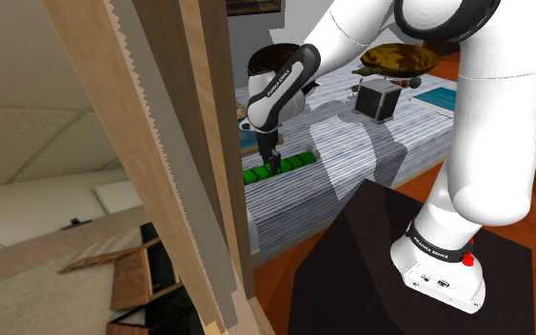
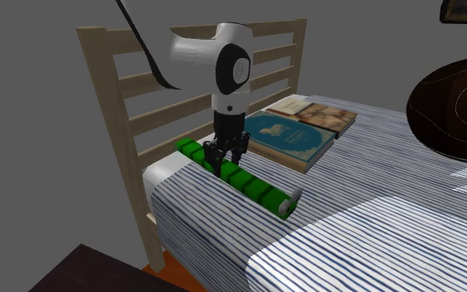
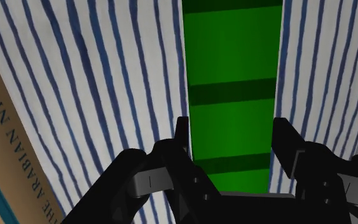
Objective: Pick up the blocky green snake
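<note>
While poised astride snake (image 3: 233, 57) on striped bed (image 3: 107, 76): claw (image 3: 231, 130) wide, flanking mid-body, presumably for balanced lift.

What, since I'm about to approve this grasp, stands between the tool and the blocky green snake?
Nothing visible does. The tool is down right at the blocky green snake, which lies on the striped bedspread; the books lie apart from it, to the second exterior view's right.
</note>
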